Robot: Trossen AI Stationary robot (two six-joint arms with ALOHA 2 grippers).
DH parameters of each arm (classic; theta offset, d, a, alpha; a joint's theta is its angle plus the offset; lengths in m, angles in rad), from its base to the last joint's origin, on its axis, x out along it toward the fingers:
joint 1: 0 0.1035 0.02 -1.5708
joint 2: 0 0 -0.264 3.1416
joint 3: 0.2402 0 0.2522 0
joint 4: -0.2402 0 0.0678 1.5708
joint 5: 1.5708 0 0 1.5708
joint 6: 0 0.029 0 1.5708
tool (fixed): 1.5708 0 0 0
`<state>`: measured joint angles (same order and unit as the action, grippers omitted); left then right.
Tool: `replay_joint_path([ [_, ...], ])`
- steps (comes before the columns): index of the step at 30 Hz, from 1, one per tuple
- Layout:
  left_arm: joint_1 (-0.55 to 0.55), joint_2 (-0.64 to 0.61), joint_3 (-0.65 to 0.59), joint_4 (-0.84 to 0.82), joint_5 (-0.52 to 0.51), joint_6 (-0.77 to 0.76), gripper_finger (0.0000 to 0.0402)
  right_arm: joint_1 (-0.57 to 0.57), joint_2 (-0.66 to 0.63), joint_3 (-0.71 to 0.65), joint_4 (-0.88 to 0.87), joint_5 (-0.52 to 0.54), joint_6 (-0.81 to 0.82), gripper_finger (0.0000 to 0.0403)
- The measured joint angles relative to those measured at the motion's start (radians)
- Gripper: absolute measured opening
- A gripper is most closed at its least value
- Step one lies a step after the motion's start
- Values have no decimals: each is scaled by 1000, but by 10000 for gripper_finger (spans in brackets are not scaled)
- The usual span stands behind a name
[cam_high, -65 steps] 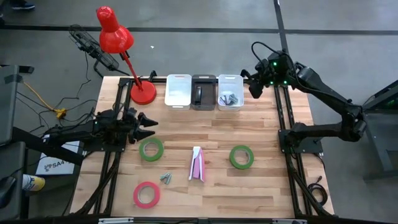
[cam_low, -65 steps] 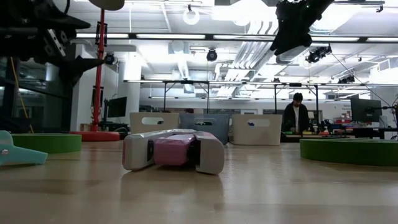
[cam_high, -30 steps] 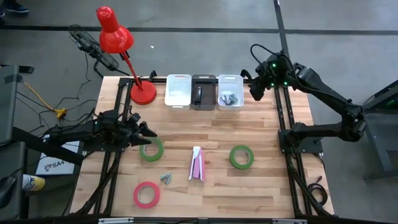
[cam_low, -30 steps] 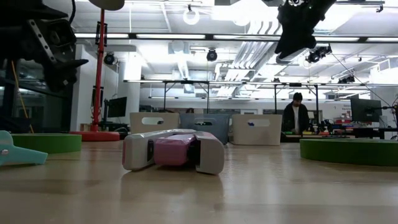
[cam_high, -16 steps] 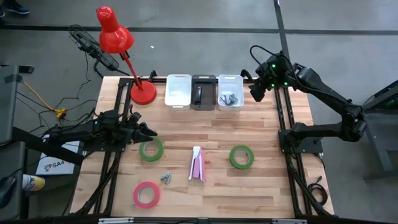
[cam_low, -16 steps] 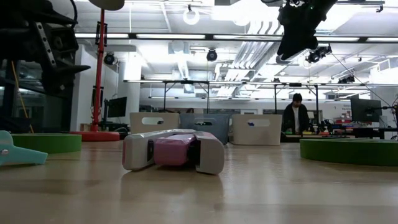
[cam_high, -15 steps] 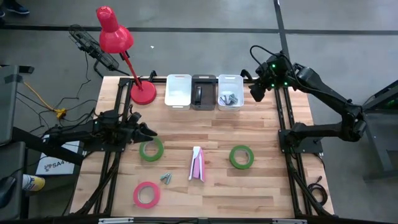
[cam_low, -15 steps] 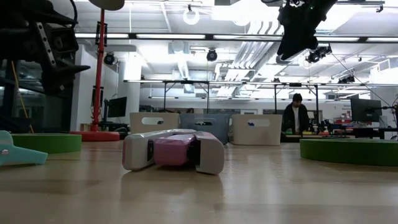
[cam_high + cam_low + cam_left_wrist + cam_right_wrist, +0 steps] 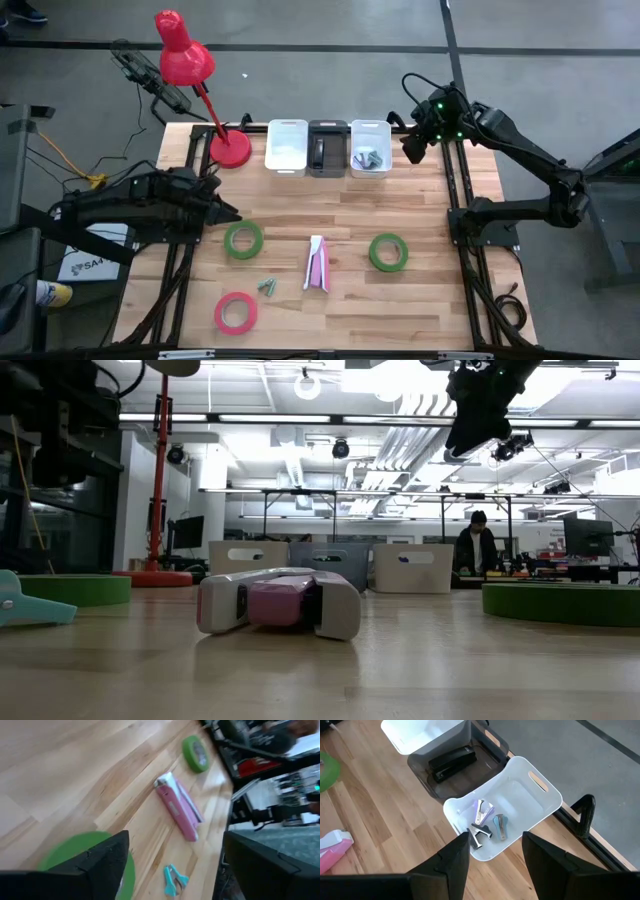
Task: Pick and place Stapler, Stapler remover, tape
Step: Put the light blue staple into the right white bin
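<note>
A pink-and-white stapler [image 9: 317, 263] lies flat mid-table, with a teal stapler remover [image 9: 267, 286] to its left. Three tape rolls lie flat: green [image 9: 243, 240], green [image 9: 388, 252] and pink [image 9: 235, 312]. My left gripper [image 9: 228, 213] hangs open just left of and above the nearer green roll [image 9: 65, 854], touching nothing. In the left wrist view the stapler [image 9: 177, 807] and remover [image 9: 174, 879] lie beyond it. My right gripper [image 9: 410, 145] hovers part open, high up just right of the right white bin [image 9: 540, 802].
Three bins stand in a row at the far edge: white [image 9: 287, 147], dark [image 9: 327, 130] holding a black stapler, and white [image 9: 370, 133] holding several removers. A red desk lamp [image 9: 229, 148] stands at the far left. A person [image 9: 477, 548] stands in the room behind.
My left gripper has stayed high up and drawn back a little toward the table's left edge, its fingers tipping up from steeply downward toward level. The roll lies where it was. My right arm has kept still.
</note>
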<state>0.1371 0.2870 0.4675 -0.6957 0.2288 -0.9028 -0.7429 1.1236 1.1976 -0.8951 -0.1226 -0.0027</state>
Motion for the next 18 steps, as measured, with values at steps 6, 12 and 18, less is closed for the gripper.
replay_joint_path([
  [6,0,193,106,-20,72,-23,283,0,0,0,-14,0,-41,172],
  [12,-2,371,225,-102,99,-57,260,0,0,0,-71,0,-64,172],
  [18,-103,529,295,-123,79,-141,250,0,0,0,-128,0,-88,172],
])
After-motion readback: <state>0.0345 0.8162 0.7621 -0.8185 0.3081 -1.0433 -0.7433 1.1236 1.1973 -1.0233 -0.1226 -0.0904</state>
